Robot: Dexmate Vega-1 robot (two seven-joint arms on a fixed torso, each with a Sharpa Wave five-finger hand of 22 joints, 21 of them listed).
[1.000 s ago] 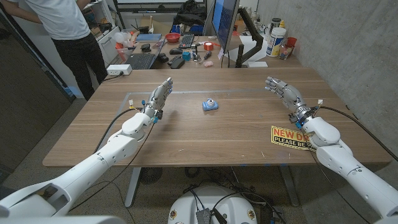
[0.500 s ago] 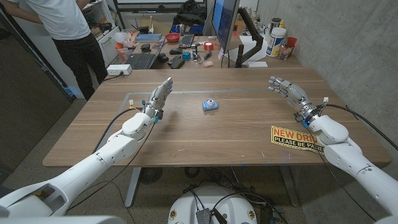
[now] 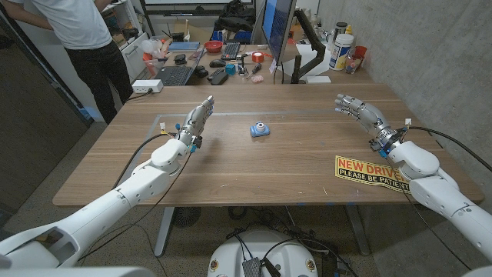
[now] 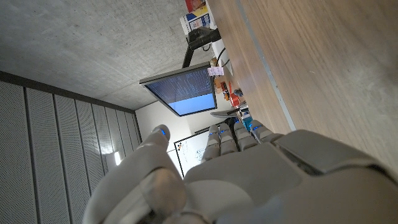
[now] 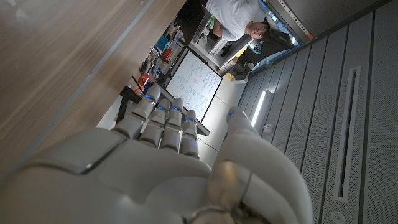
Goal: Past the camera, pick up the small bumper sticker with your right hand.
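Note:
A yellow bumper sticker [image 3: 367, 171] with red and black lettering lies near the table's front right edge, partly under my right wrist. My right hand [image 3: 360, 112] hovers beyond it with fingers stretched out and nothing held; its palm side shows in the right wrist view [image 5: 161, 168]. A small blue toy camera [image 3: 260, 129] sits mid-table, left of that hand. My left hand [image 3: 197, 117] is raised at the left side, fingers straight and together, empty, and also appears in the left wrist view [image 4: 249, 180].
The wooden table [image 3: 254, 165] has a second desk behind it with a monitor [image 3: 278, 27], keyboard [image 3: 175, 75] and small clutter. Bottles [image 3: 344, 51] stand at the back right. A person [image 3: 84, 35] stands at the back left.
My right arm has shifted to the right and slightly back, uncovering more of the sticker. The left arm, the camera and the sticker stay put.

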